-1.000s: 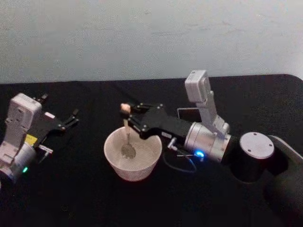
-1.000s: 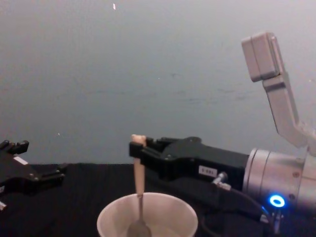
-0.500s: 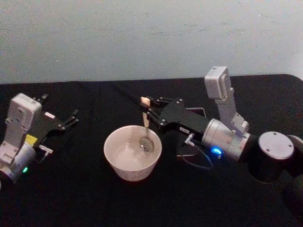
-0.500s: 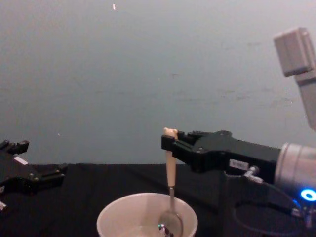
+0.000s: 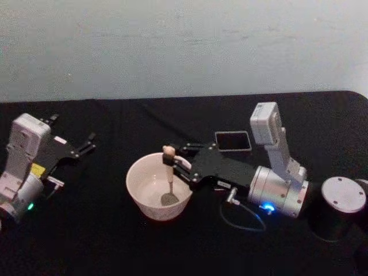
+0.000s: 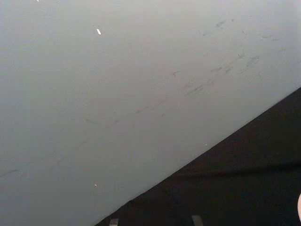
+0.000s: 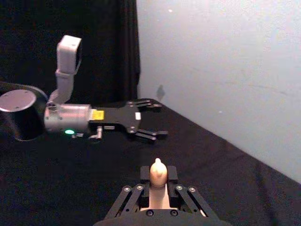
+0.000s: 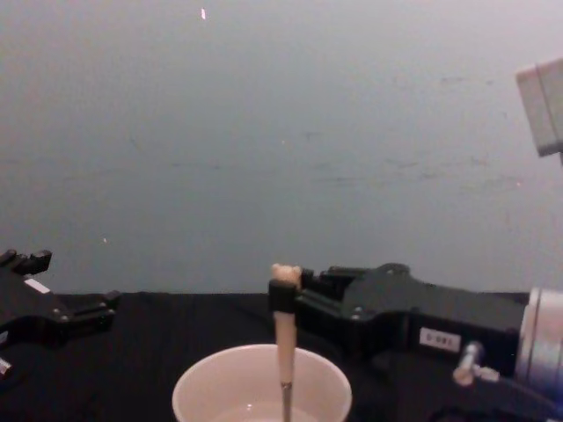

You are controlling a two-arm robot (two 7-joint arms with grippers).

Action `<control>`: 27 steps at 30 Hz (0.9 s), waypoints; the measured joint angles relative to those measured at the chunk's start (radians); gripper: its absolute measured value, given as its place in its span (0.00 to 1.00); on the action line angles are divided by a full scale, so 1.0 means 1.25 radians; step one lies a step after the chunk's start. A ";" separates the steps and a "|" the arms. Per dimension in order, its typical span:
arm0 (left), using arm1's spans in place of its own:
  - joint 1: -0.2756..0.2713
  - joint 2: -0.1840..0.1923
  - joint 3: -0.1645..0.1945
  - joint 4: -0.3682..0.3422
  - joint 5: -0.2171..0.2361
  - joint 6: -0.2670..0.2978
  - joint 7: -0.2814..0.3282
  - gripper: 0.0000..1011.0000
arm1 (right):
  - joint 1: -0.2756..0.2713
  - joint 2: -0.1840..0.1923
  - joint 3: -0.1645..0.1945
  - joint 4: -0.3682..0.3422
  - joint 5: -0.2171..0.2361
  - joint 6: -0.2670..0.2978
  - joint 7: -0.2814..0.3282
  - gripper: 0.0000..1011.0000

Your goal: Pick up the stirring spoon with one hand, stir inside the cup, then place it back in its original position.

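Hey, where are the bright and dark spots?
Head view: the right gripper, holding the stirring spoon in the cup, blends into the black cloth; a blue light glows behind it. Right wrist view: green light near the parked left gripper.

A peach-beige stirring spoon (image 5: pixel 169 178) with a silvery bowl stands in the plain cream-white cup (image 5: pixel 152 210), a dark grey holder box (image 5: pixel 233 140) at its two o'clock, on black cloth (image 5: pixel 115 247).

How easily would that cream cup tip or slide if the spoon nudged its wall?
Probably hard to tip: the cup is wide and squat, narrowing slightly toward its base. It might slide, though the matte black table likely adds grip. The spoon, held by the right gripper above the cup, looks slim, so nudges should be gentle.
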 joint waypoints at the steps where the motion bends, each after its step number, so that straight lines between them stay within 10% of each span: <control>1: 0.000 0.000 0.000 0.000 0.000 0.000 0.000 0.99 | 0.000 -0.002 -0.005 0.000 0.001 0.000 0.003 0.21; 27: 0.000 0.000 0.000 0.000 0.000 0.000 0.000 0.99 | 0.096 -0.102 -0.030 0.136 -0.005 -0.020 -0.028 0.21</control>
